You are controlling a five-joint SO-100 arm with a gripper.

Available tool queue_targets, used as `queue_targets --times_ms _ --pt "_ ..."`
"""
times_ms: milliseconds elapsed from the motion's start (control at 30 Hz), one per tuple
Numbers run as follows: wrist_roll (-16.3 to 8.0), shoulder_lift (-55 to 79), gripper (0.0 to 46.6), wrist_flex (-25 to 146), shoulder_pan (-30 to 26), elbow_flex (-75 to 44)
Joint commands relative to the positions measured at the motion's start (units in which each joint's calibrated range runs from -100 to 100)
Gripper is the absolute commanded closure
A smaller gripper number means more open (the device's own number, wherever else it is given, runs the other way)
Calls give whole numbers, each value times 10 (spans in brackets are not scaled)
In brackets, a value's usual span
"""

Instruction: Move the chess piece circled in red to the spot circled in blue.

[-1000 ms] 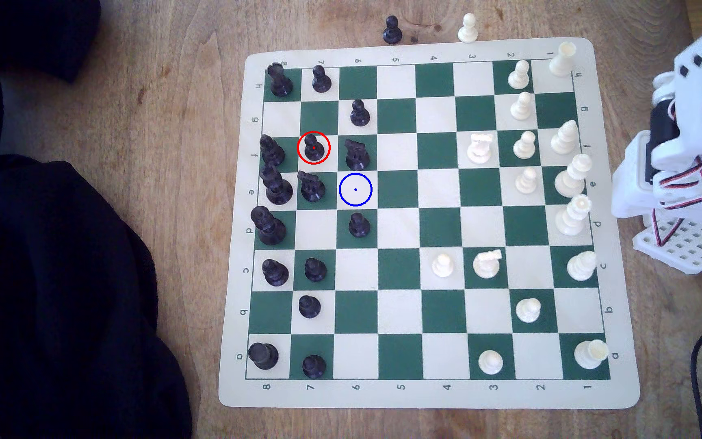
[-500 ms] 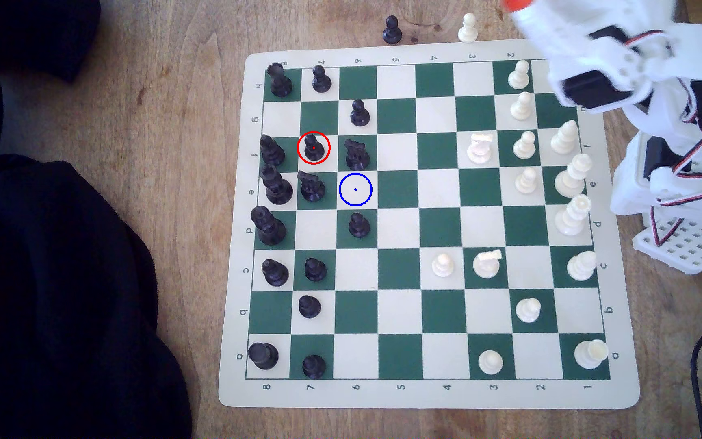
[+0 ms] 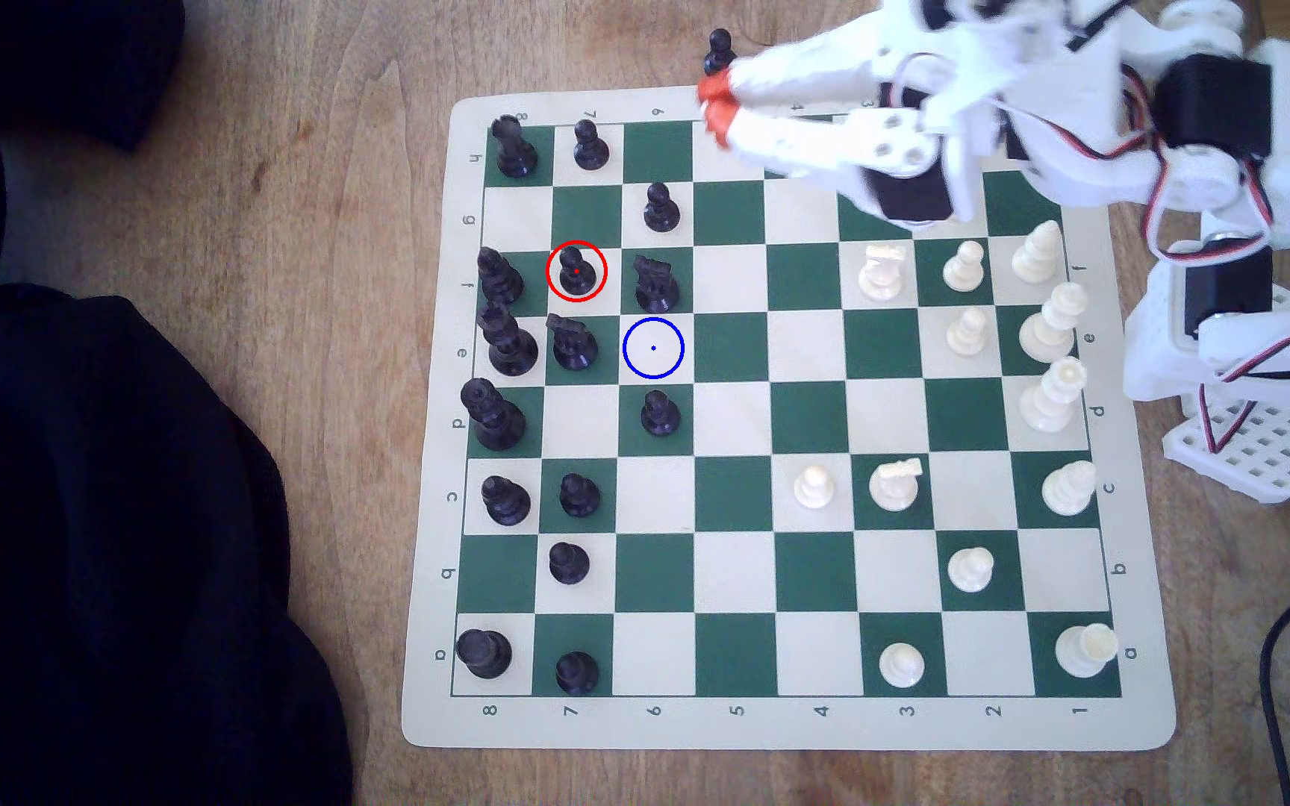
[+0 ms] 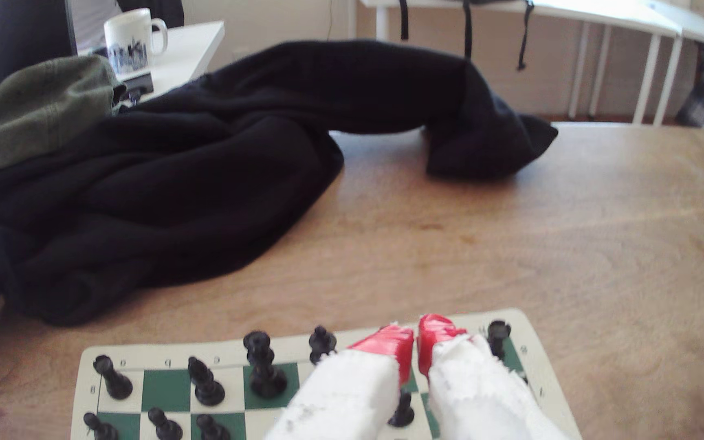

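Note:
The chess piece (image 3: 576,271), a small black pawn inside a red ring, stands on a cream square in column 7 of the green-and-cream board (image 3: 735,721). The spot (image 3: 653,348) is the bare cream square with a blue ring, one column toward the exterior view's right and one row nearer. Black knights (image 3: 655,283) (image 3: 572,341) flank both. My gripper (image 3: 715,108) hovers over the board's far edge near column 5, well off from the pawn toward the exterior view's right. Its red fingertips (image 4: 397,345) are nearly together with nothing held.
Black pieces crowd columns 7 and 8; white pieces (image 3: 964,267) line the exterior view's right side. A black pawn (image 3: 719,50) stands off the board beyond its far edge. A dark garment (image 3: 122,504) lies on the wooden table beside the black side. The arm's base (image 3: 1247,387) sits right of the board.
The arm has swung from the exterior view's right edge leftward across the board's far edge, its red tips now near column 5. No chess piece has moved.

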Motion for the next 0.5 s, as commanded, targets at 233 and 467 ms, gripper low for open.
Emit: queue_targets --times_ms 233,467 --pt "-60 302 464 216 16 -402" --pt "-99 528 451 321 23 -644"
